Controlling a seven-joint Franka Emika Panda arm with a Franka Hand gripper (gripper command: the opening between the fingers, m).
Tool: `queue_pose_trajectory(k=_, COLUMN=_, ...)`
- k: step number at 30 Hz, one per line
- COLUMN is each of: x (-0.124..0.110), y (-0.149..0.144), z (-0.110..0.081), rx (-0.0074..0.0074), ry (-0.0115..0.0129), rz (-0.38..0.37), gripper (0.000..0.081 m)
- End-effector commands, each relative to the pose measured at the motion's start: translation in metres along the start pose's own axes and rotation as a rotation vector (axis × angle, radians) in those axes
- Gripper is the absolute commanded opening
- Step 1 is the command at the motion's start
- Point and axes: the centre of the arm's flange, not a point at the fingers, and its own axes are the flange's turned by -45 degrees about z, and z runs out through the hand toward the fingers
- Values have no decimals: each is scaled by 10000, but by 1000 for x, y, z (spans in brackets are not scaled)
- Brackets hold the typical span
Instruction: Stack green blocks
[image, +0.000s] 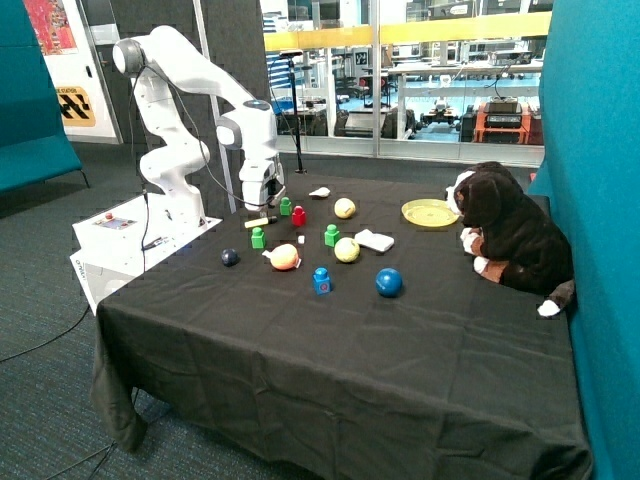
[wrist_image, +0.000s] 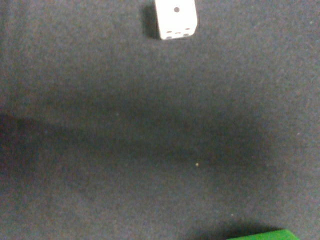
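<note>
Black-clothed desk (image: 400, 340): tool (image: 256, 198), grip state unclear, should centre over nearest green block (image: 285, 206) before descending.

A black-clothed worktop (image: 330, 350) is carrying three green blocks (image: 258, 238), all standing apart, a red block (image: 298, 216), a blue block (image: 322, 281), several balls (image: 388, 282), a yellow plate (image: 429, 213), a plush dog (image: 510, 235) and what is probably a white die (wrist_image: 175, 19).

White jointed arm (image: 190, 80), grey joint caps, black cable
</note>
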Motion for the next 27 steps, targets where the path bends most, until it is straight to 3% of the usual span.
queue_pose_trajectory(k=1, x=-14, y=0, z=7, rx=2, ry=9, rz=-114, gripper=445)
queue_pose_trajectory(k=7, x=-24, y=9, z=9, rx=2, ry=9, rz=36, gripper=452)
queue_pose_trajectory(k=18, x=-20, y=22, z=12, rx=2, ry=9, rz=44, gripper=444)
queue_pose_trajectory(k=27, x=-38, y=20, z=24, rx=2, ry=9, rz=-90, gripper=440)
